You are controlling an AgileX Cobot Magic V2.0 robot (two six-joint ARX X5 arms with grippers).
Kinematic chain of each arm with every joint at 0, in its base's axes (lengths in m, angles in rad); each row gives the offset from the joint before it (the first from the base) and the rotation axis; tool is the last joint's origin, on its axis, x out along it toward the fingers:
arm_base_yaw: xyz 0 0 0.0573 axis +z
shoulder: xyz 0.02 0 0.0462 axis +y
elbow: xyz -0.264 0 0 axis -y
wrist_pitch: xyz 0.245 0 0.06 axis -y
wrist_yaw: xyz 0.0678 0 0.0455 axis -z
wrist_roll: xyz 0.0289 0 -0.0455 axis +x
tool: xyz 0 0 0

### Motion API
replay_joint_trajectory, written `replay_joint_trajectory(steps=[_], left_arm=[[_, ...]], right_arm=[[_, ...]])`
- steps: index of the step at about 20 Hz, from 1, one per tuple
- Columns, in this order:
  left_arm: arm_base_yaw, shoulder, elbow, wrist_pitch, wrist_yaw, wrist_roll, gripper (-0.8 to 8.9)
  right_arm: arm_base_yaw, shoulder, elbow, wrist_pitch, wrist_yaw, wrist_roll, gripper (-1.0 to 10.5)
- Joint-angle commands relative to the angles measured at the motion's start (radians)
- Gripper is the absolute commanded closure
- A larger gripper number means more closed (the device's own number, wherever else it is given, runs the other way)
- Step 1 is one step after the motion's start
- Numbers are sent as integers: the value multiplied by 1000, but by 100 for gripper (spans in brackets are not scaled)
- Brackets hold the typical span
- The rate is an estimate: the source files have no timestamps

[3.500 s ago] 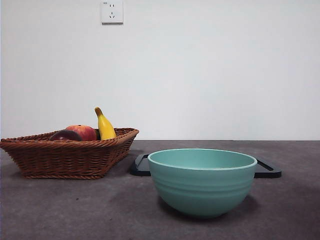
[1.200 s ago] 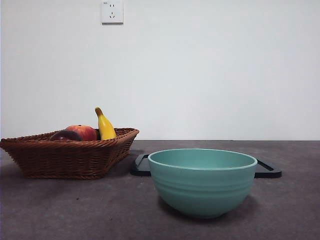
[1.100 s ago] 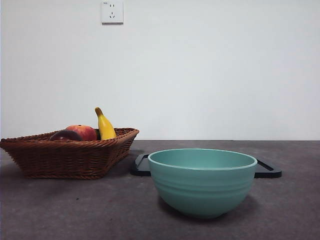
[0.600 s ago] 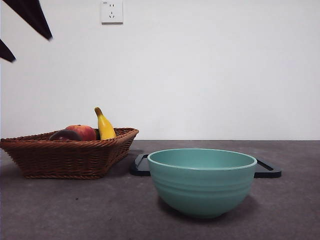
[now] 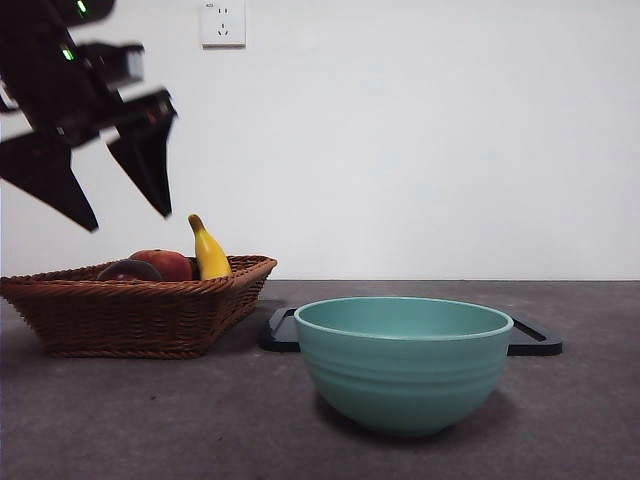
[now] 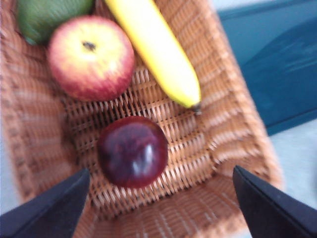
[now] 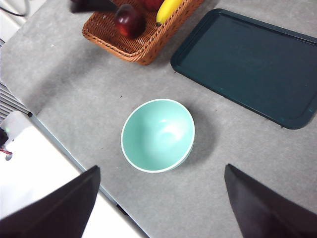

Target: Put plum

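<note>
While my left gripper (image 5: 125, 215) hangs above the basket (image 5: 140, 315), its jaws are spread wide and hold nothing. From my left wrist, the two dark jaw tips stand far apart, with the plum (image 6: 132, 151) lying between them, lower down on the woven floor of the basket (image 6: 218, 134). The plum is glossy and dark maroon, and it rests near one end of the basket. Just beside it lies the peach (image 6: 90, 57), red and yellow, and the banana (image 6: 156, 52) stretches past both, its dark tip close to the plum but not touching it. A green fruit (image 6: 47, 15) sits in the corner beyond the peach.

From the front, the plum (image 5: 128, 271) shows only as a dark dome over the rim, with the peach (image 5: 168, 264) behind it and the banana (image 5: 208, 252) standing up higher. My jaws there are clear of all the fruit.

The bowl (image 5: 403, 362) stands on the table (image 5: 150, 420), well apart from the basket, and a dark tray (image 5: 535, 340) lies behind it.

My right gripper (image 7: 161, 210) waits high over the table, jaws wide apart and empty. From its wrist I see the bowl (image 7: 158, 135) below, the tray (image 7: 247, 64) further off, and the basket (image 7: 138, 42) with the plum (image 7: 130, 21) in it.
</note>
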Motion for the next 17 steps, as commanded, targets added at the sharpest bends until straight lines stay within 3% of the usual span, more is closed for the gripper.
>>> replay_joint_trajectory(steps=[1, 5, 17], left_arm=[[-7, 60, 24, 14, -12, 8, 349], [-11, 122, 24, 43, -65, 30, 349], [-11, 215, 24, 97, -65, 44, 372]], right_arm=[[3, 6, 18, 7, 0, 8, 545], [3, 6, 18, 7, 0, 8, 545], [3, 6, 18, 7, 0, 8, 545]])
